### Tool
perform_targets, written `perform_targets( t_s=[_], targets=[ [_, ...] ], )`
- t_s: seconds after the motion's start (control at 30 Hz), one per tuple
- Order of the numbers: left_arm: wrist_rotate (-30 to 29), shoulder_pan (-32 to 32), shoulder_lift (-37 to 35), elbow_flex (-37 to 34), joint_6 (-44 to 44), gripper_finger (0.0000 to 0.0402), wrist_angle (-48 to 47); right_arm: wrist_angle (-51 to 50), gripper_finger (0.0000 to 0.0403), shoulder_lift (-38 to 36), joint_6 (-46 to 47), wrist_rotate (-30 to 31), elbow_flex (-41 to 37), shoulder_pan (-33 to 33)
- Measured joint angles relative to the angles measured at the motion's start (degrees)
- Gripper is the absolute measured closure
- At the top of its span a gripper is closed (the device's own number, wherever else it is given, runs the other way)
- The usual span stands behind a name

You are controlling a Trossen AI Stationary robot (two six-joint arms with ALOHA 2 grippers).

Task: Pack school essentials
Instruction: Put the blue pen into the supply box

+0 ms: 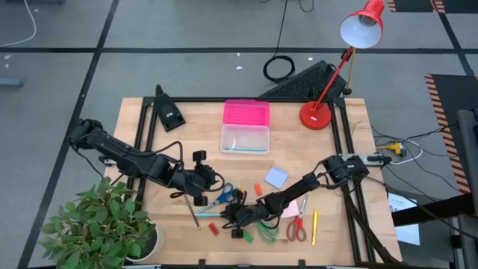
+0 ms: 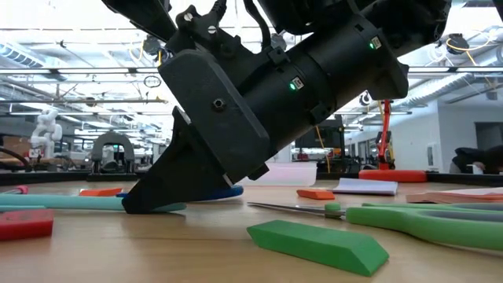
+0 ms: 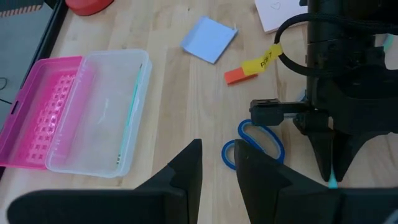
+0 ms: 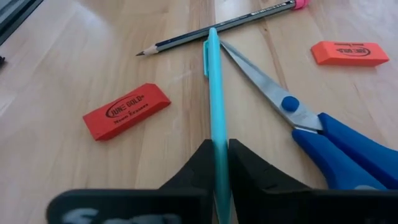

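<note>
We've got the right gripper [image 4: 221,155] low in the frame's centre, fingers clamped on the teal pen [image 4: 216,93]. Next we lift it to the box [image 1: 245,139] at upper centre. The left gripper [image 3: 217,171] waits beside, fingers apart.

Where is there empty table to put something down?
Bare wood shows between the black stand and the clear plastic box with its pink lid, and along the right side between the red desk lamp's base and the yellow pencil. The front middle is crowded: blue-handled scissors, green scissors, red scissors, erasers and both arms.
</note>
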Motion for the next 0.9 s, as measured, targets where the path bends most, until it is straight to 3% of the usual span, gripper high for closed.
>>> perform_targets(
  t_s=[0.23, 0.53, 0.73, 0.9],
  targets=[
    [-0.02, 0.00, 0.00, 0.00, -1.60, 0.0305, 0.96, -3.59, 0.0369, -3.25, -2.63, -1.56, -0.22, -0.07],
    [-0.04, -0.13, 0.00, 0.02, -3.55, 0.0305, 1.33, -16.33, 0.0375, -11.84, -7.51, -3.16, -0.22, -0.33],
    [-0.04, -0.13, 0.00, 0.02, -4.54, 0.0305, 1.31, -28.93, 0.0375, -19.60, -10.01, -3.16, -0.61, -0.31],
    [-0.04, -0.13, 0.00, 0.02, -5.67, 0.0305, 1.31, -33.00, 0.0374, -27.42, -10.03, -2.92, -4.74, -0.31]
  ],
)
